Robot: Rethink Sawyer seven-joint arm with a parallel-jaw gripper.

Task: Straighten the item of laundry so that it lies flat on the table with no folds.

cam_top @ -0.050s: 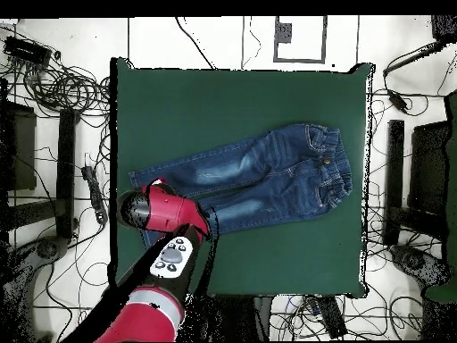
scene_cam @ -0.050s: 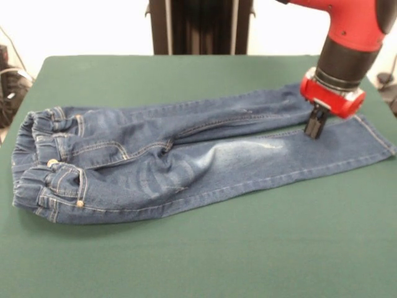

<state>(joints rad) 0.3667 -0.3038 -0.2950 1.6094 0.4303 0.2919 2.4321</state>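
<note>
Small blue denim jeans [scene_cam @ -0.050s: 186, 162] lie lengthwise on the dark green counter [scene_cam @ -0.050s: 205, 254]; the black pincer [scene_cam @ -0.050s: 315, 126] presses narrowly closed onto a leg's cuff end.

One pair of jeans [scene_cam @ -0.050s: 186, 164] (two legs), one table [scene_cam @ -0.050s: 205, 254], one gripper [scene_cam @ -0.050s: 315, 124]

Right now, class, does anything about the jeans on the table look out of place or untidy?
Yes. The jeans lie skewed across the table, not flat: the waistband is bunched. The end effector presses down on the near leg, toward its cuff.
</note>
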